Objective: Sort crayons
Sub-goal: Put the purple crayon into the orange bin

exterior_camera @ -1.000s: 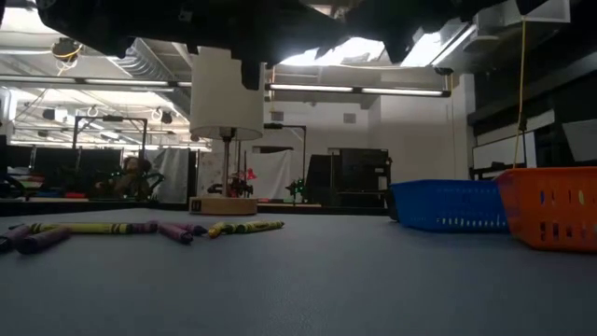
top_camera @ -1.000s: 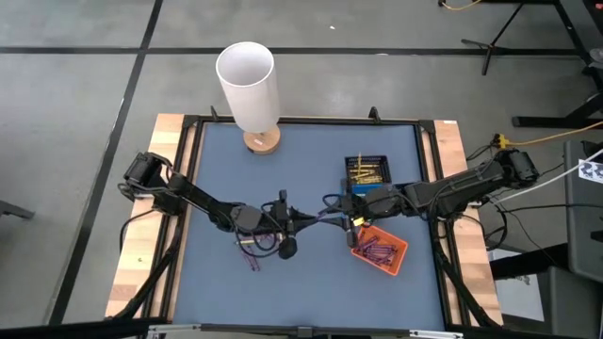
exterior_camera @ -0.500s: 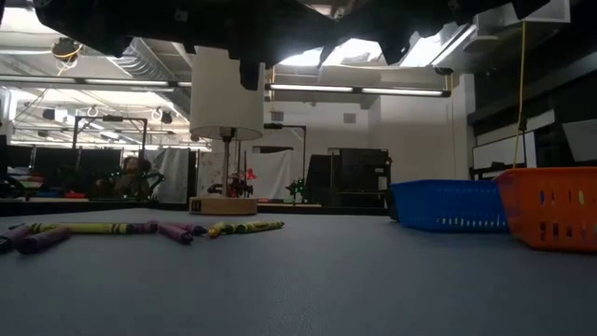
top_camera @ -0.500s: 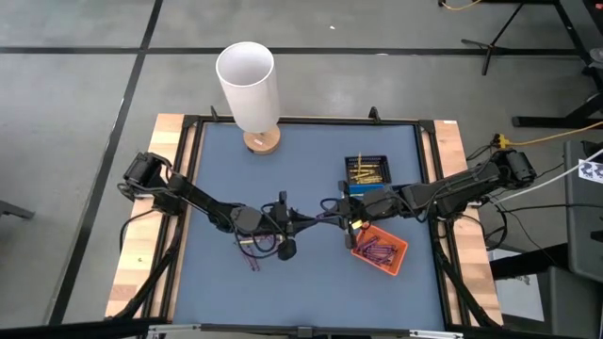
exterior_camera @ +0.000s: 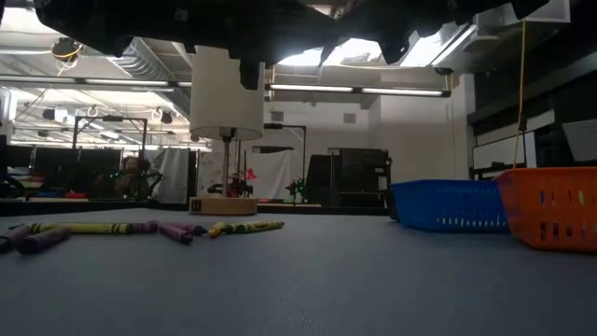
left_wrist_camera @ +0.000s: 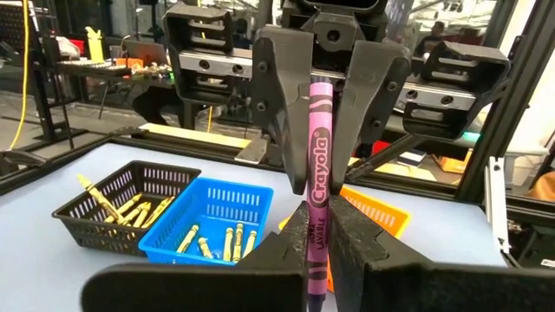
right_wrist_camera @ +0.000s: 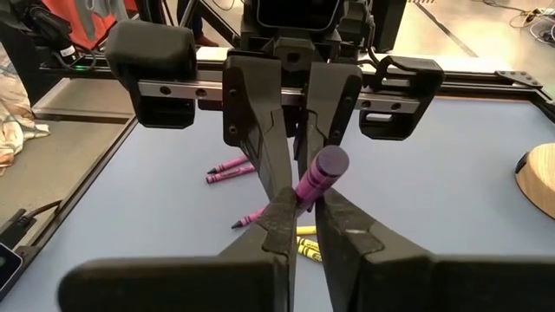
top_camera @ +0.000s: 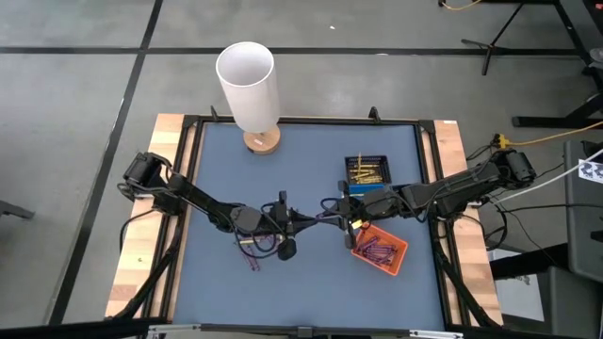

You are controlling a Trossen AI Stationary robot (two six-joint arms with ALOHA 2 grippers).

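A purple crayon [left_wrist_camera: 319, 165] is held in the air at mid-table between my two grippers, which face each other. My left gripper [left_wrist_camera: 318, 227] comes from the table's left and is shut on it. My right gripper [right_wrist_camera: 303, 208] comes from the right and is shut on its other end. In the high view they meet above the mat [top_camera: 332, 219]. Loose purple and yellow crayons [top_camera: 252, 256] lie flat on the mat below the left arm, and show in the low view [exterior_camera: 112, 228]. Yellow crayons lie in the black tray [left_wrist_camera: 121, 208] and the blue tray [left_wrist_camera: 212, 227]. My left gripper pinches the crayon's lower, pointed half [left_wrist_camera: 314, 221] between its two fingers, coming level from the table's left. The crayon runs on from the fingers toward the other gripper, clear of the table. My right gripper pinches the crayon just behind its flat end [right_wrist_camera: 310, 186] between its two fingertips, coming level from the table's right. The flat end [right_wrist_camera: 330, 161] sticks out past the fingertips toward the wrist.
An orange tray [top_camera: 380, 248] with purple crayons lies near the right arm, with the black tray [top_camera: 367, 169] beyond it. A lamp with a white shade [top_camera: 248, 83] on a wooden base stands at the far edge. Bare blue mat [top_camera: 311, 292] lies toward the near edge.
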